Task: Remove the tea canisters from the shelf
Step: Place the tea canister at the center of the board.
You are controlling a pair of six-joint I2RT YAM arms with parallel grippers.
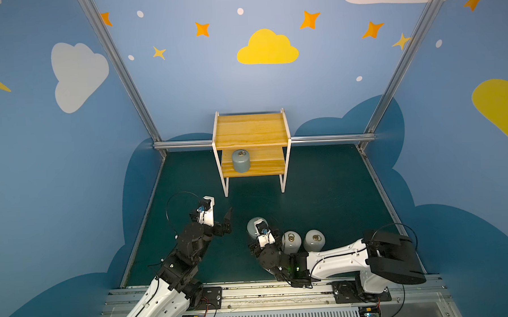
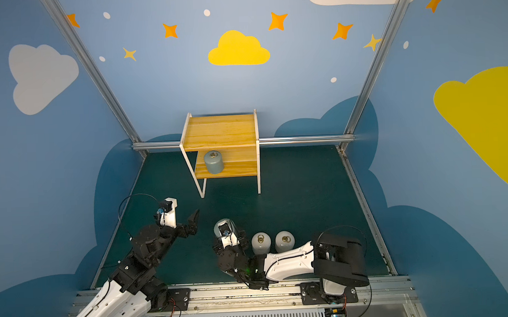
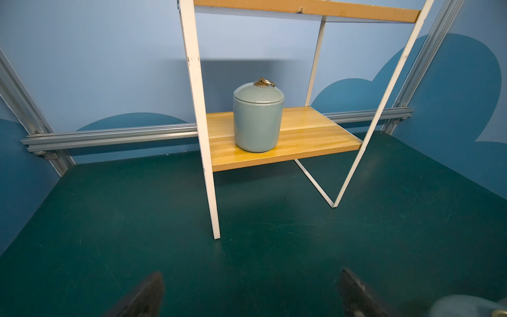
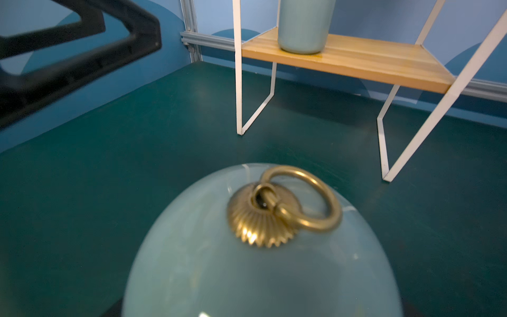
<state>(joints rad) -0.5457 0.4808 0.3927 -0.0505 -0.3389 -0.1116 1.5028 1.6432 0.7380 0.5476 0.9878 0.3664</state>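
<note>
- The shelf (image 1: pixel 251 130) stands at 12 o'clock on the green table (image 1: pixel 322 197). Its open front faces the arms, so a gripper can reach in from 6 o'clock.
- On its lower board, toward the 9 o'clock end, the shelf canister (image 1: pixel 241 161) stands upright. It is grey-blue and not yet removed. The upper board is bare.
- The left gripper (image 1: pixel 219 211) hovers at about 7 o'clock with jaws wide apart, holding nothing. Its wrist view looks straight at the shelf canister, so I judge it is prepared to fetch it.
- The right gripper (image 1: pixel 259 231) is at 6 o'clock, with jaws closed around the held canister (image 4: pixel 247 260), also grey-blue. Probably it puts this one beside the others. Whether it touches the table, I cannot tell.
- At 3 o'clock from it stand the inner white canister (image 1: pixel 291 240) and the outer white canister (image 1: pixel 313 239), upright, side by side in a row.
- Count:
  - four canisters, two grey-blue and two white
  - one on the shelf, three off it
  - one shelf with two boards
  - two grippers
</note>
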